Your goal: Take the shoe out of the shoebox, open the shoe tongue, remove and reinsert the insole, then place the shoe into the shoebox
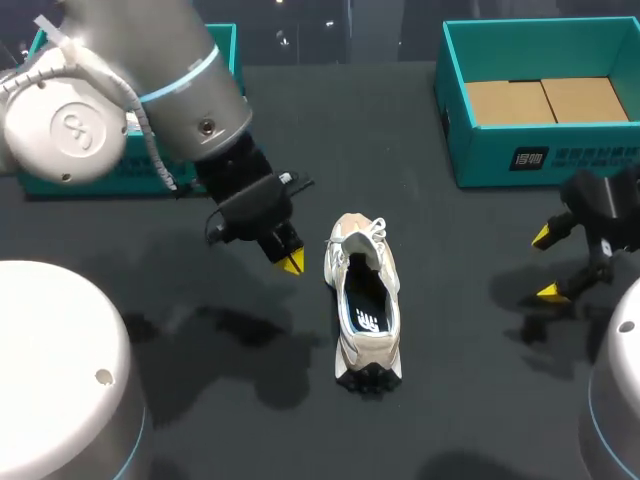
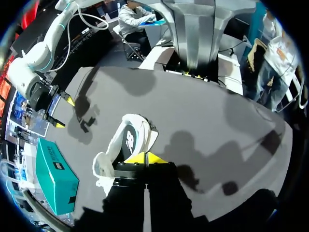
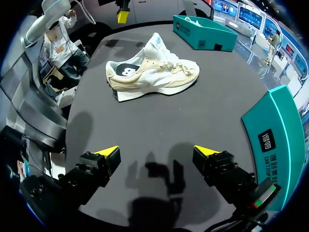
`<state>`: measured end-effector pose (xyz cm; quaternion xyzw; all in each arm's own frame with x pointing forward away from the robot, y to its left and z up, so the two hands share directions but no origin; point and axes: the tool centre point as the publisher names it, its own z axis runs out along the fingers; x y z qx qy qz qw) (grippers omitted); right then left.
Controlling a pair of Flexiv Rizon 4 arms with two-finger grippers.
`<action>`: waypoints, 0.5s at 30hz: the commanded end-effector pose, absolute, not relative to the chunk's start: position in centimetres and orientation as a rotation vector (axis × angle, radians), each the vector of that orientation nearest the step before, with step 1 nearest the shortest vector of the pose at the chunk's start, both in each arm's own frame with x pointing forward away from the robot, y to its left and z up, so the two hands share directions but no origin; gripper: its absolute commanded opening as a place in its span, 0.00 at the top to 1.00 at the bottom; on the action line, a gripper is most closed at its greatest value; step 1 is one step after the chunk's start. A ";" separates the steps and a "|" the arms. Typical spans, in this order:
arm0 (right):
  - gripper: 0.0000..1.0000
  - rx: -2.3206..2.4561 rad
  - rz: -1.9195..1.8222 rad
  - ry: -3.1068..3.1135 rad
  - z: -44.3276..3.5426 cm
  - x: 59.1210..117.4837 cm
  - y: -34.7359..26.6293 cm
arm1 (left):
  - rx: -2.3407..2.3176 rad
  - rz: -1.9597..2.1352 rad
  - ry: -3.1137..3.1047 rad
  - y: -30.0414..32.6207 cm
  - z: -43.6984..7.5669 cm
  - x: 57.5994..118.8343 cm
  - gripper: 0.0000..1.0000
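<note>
At the far left of the dark table (image 1: 450,400) sits a teal left box (image 3: 200,38), partly hidden in the head view behind the left arm (image 1: 170,90). That arm reaches in from the far left, and the left gripper (image 1: 291,262) hangs over the table just left of the shoe's far end, with a small gap between them in the head view. Its yellow tips are pressed together and hold nothing. The shoe (image 1: 362,300) is out of both boxes: it stands on its sole near the middle of the table, white and beige, with its laces (image 1: 372,232) at the far end. The dark insole (image 1: 366,305) shows through the opening. At the far right is the open teal right box (image 1: 540,150), well apart from the shoe, with brown card lying flat inside it. The right gripper (image 1: 545,265) hovers over the table on the near side of that box, well to the right of the shoe. Its fingers are spread wide and nothing is between them; its shadow falls on the table below.
</note>
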<state>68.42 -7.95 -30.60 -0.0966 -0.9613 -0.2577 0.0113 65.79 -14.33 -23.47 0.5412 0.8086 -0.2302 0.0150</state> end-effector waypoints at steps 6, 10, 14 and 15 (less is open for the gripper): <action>0.00 -0.304 -0.802 -3.006 -30.6 68.0 -7.9 | 1.990 -0.395 2.561 -17.1 -23.6 67.5 1.00; 0.00 -0.304 -0.802 -3.006 -30.6 68.0 -7.9 | 2.042 -0.410 2.515 -17.7 -24.0 67.5 1.00; 0.00 -0.304 -0.802 -3.006 -30.6 68.0 -7.9 | 2.173 -0.399 2.408 -19.8 -25.4 67.1 1.00; 0.00 -0.304 -0.802 -3.006 -30.6 68.0 -7.9 | 2.202 -0.395 2.399 -20.2 -25.8 67.0 1.00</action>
